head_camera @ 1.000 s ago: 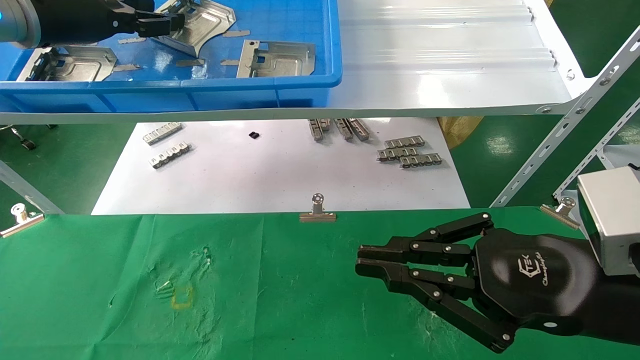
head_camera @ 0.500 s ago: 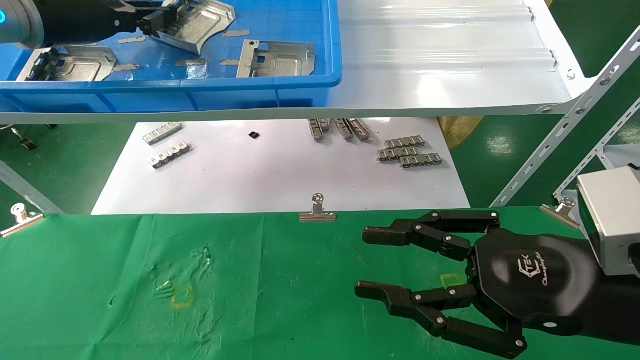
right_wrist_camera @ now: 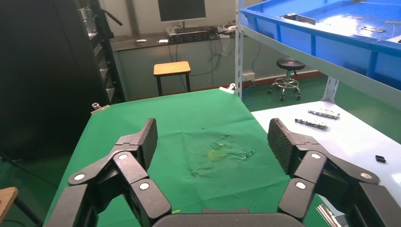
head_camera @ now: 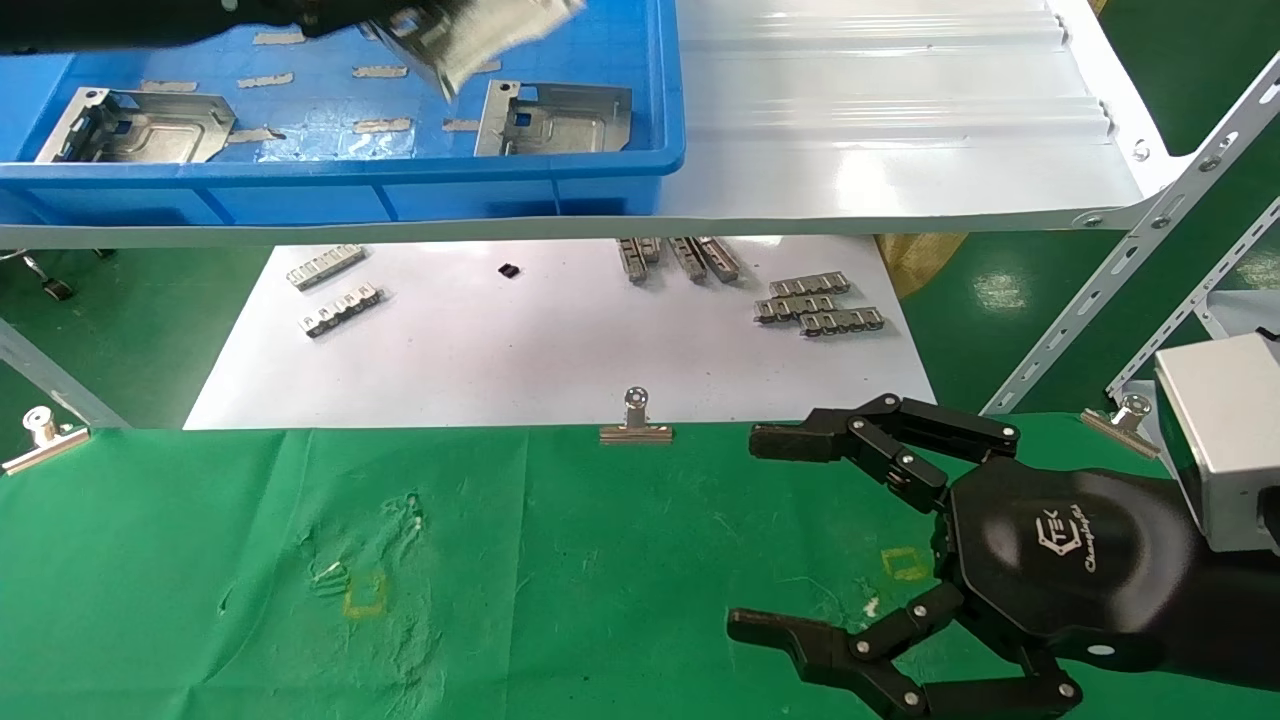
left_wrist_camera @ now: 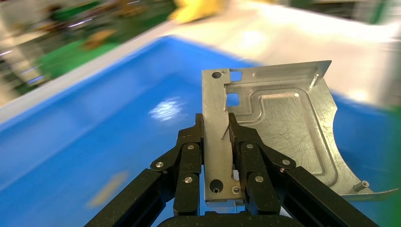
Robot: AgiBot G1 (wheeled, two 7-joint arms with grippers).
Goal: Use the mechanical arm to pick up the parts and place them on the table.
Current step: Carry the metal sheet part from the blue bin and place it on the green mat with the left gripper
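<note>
Part [left_wrist_camera: 279,127] in left end effector [left_wrist_camera: 217,137] (wrist and head views)

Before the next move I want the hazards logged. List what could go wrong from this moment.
1. The left gripper pinches the lifted part only along one bent edge, so it may swing or slip out above the blue bin.
2. The right gripper hovers wide open over the green table, possibly blocking the spot where the part comes down.

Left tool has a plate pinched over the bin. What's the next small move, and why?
Probably carry the part out past the blue bin's front wall toward the green table. The left tool grips its tabbed edge, already lifted off the bin floor.
</note>
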